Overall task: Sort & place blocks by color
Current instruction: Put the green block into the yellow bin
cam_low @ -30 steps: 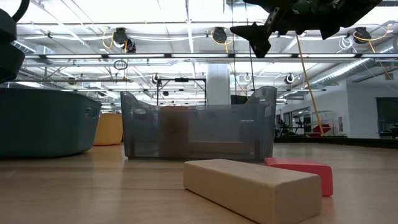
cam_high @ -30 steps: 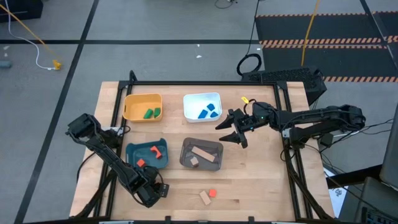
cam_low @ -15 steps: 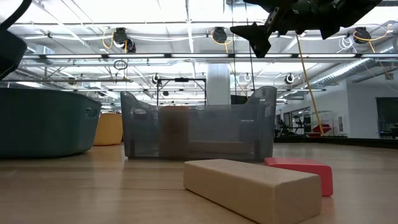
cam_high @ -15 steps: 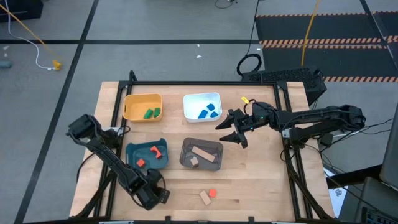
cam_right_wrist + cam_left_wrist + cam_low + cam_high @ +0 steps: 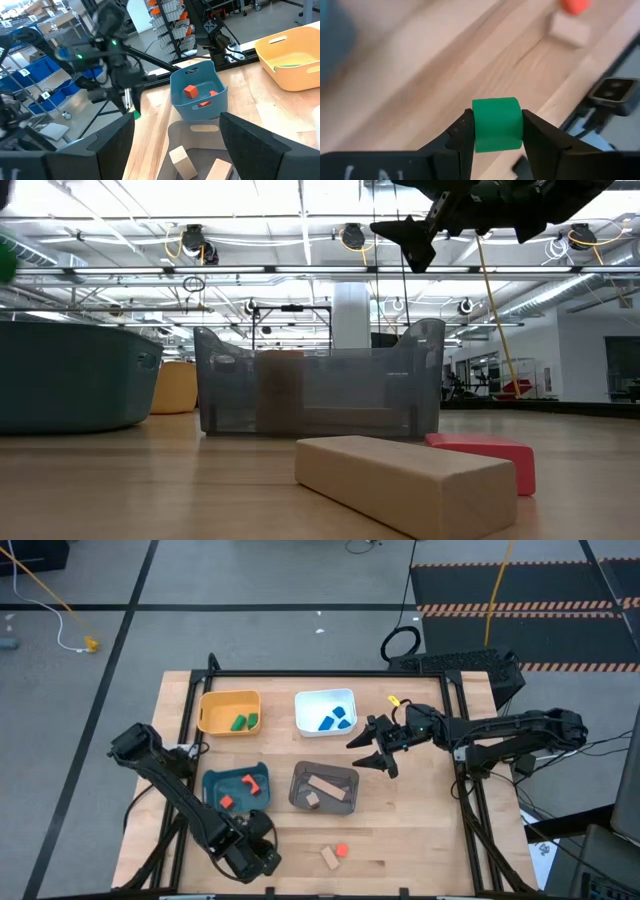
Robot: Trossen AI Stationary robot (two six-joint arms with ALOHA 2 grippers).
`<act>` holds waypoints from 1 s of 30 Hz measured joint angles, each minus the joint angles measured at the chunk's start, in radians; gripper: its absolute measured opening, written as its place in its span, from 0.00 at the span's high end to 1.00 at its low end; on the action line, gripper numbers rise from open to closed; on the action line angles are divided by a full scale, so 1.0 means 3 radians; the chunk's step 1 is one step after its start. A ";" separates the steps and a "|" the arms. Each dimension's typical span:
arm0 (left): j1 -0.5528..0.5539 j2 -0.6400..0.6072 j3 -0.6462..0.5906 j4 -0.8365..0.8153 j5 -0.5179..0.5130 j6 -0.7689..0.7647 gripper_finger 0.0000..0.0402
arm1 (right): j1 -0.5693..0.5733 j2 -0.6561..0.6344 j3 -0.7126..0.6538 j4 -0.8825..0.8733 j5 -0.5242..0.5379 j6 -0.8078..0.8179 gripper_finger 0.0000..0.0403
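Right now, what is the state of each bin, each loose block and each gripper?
Left gripper: shut on small green block.
Right gripper: open, empty.
Yellow bin: holds green blocks.
White bin: holds blue blocks.
Teal bin: holds red-orange blocks.
Grey bin: holds tan blocks.
Tan wood block, red-orange block: unsorted on table.

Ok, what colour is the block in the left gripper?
Green. The block shows best in the left wrist view, between the left gripper's fingers.

You have a grey tiled floor (image 5: 300, 580) around the wooden worktop (image 5: 420, 830), with black-and-orange striped mats (image 5: 520, 600) at far right. Long ceiling lights (image 5: 300, 270) run overhead, and shelving with blue crates (image 5: 20, 70) lines the room.
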 joint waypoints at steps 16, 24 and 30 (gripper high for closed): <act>0.0472 -0.0128 0.0802 -0.1722 -0.1127 0.1392 0.66 | 0.0000 0.0000 0.0000 0.0000 0.0000 0.0001 0.30; 0.0725 -0.0560 0.0796 -0.2725 -0.1841 0.1272 0.64 | 0.0000 0.0000 0.0000 0.0001 0.0000 0.0001 0.30; 0.1299 -0.1011 0.0290 -0.2856 -0.2092 0.1282 0.66 | 0.0000 0.0000 0.0000 0.0000 0.0000 0.0000 0.30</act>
